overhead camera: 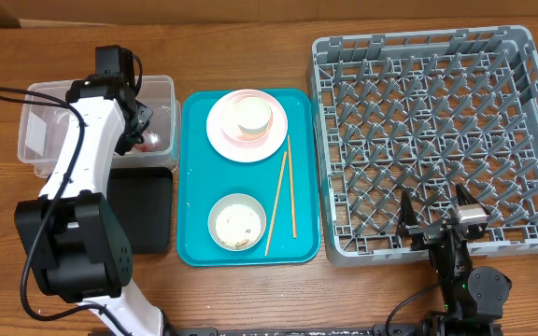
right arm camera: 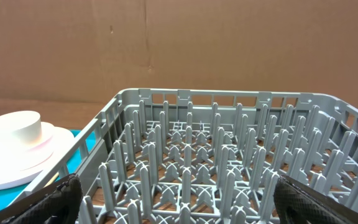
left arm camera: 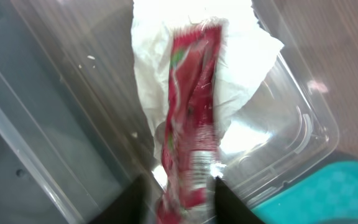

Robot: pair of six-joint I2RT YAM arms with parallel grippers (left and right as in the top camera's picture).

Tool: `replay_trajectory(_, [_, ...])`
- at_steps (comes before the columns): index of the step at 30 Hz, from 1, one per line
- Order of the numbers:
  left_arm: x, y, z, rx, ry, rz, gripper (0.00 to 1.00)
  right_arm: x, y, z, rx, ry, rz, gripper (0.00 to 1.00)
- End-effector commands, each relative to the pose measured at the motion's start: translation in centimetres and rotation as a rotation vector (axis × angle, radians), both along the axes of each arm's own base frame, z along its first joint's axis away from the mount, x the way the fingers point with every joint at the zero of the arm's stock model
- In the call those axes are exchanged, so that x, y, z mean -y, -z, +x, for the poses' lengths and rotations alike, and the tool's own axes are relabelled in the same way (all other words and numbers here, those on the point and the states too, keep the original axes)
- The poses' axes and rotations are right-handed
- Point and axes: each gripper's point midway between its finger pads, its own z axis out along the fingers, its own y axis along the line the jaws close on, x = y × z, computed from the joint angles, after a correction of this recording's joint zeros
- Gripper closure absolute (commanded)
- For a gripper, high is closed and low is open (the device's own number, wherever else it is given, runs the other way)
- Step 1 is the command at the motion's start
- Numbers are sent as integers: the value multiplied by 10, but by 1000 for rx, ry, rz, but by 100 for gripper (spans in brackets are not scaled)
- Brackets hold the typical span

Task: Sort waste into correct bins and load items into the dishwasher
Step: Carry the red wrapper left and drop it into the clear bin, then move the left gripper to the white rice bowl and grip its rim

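My left gripper hangs over the clear tub. In the left wrist view the red-and-white sauce packet shows blurred between its parted jaws, with a small gap on each side. It lies over the crumpled white napkin inside the tub. On the teal tray are a pink plate with a white bowl on it, a second bowl with rice grains, and the chopsticks. My right gripper stands open and empty at the near edge of the grey dish rack.
The black tray lies in front of the clear tub, left of the teal tray. The rack's upright pegs fill the right wrist view, with the plate to their left. A cardboard wall stands behind the table.
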Motion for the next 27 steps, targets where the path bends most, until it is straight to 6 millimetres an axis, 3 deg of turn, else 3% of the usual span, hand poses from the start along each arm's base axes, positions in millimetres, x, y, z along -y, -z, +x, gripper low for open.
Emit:
replay_trajectory(1, [-1,-16,11,20,100,15,20,-1,2,0,4,-6,-4,0])
replay_trajectory(3, [5,-24,15,20,171,-1,19,-1,2,0,4,-6,-4,0])
replay_trajectory(6, [22,-40,16,18,259,-77,27,-1,2,0,4,-6,-4,0])
replay_trajectory(9, [56,-59,12,23,358,-232,30,-1,2,0,4,-6,-4,0])
replay_trajectory(10, [77,-65,9,25,421,-309,30,-1,2,0,4,-6,-4,0])
replay_trajectory(12, [102,-68,4,17,522,-384,31,-1,2,0,4,-6,-4,0])
replay_trajectory(15, [134,-65,-15,-52,641,-439,40,-1,2,0,4,-6,-4,0])
replay_trajectory(20, [174,-58,-57,-230,754,-417,77,-1,2,0,4,-6,-4,0])
replay_trajectory(24, [216,-49,-88,-343,886,-364,90,-1,2,0,4,-6,-4,0])
replay_trajectory(27, [241,-40,-106,-393,974,-315,91,-1,2,0,4,-6,-4,0])
